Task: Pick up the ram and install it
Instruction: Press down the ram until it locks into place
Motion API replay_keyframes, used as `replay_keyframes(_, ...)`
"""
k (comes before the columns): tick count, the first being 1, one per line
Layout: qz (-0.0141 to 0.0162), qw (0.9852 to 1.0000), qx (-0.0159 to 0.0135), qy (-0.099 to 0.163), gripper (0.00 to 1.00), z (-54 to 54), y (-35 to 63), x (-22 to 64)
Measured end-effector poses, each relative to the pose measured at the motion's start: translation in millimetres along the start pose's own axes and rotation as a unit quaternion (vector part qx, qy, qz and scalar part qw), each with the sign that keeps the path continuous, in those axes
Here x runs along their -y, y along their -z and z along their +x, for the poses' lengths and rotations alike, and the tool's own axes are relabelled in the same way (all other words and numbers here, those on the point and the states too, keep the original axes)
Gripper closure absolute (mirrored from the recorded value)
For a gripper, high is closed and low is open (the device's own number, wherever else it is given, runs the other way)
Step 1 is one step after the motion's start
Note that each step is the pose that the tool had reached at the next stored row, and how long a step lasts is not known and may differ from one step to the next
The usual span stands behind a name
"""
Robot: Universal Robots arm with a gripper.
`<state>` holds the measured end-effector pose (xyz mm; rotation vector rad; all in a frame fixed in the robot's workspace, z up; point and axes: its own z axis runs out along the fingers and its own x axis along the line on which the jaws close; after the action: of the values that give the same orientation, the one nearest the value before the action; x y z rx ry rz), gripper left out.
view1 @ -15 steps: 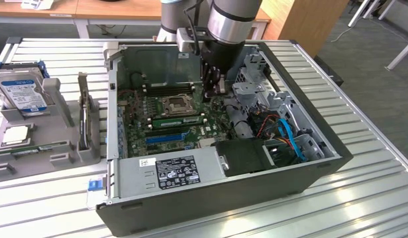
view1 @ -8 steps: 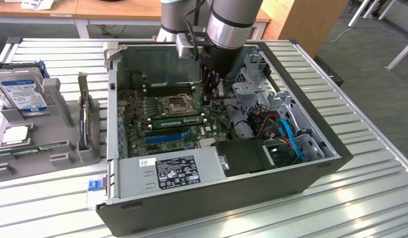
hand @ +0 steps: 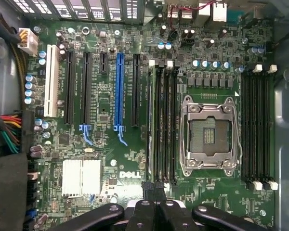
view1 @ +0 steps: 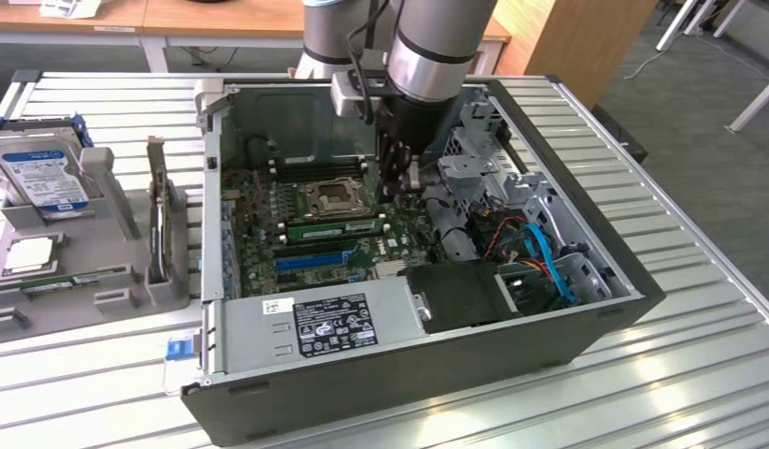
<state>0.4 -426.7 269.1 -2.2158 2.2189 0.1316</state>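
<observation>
The ram (view1: 336,227), a long green stick, stands on edge in a memory slot just in front of the CPU socket (view1: 335,195), inside the open computer case (view1: 609,309). My gripper (view1: 406,185) hangs down from the arm over the motherboard, close to the ram's end on the exterior view's right. In the wrist view my gripper (hand: 155,202) shows two black fingers pressed together with nothing between them, above the end of the slot bank (hand: 164,125) beside the socket (hand: 209,127). I cannot tell whether the fingertips touch the ram.
A blue expansion slot (hand: 118,89) runs beside the memory slots. The power supply (view1: 322,323) and blue cables (view1: 553,262) crowd the case's near side. On the exterior view's left, a grey fixture (view1: 123,281) holds a hard drive (view1: 41,173) and an upright card (view1: 157,215).
</observation>
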Motion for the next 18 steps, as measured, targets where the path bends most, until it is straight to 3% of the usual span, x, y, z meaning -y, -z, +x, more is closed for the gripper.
replay_keyframes(18, 0.0, 1.0, 0.005, 0.0, 0.9, 1.6, -25.5, 1.5)
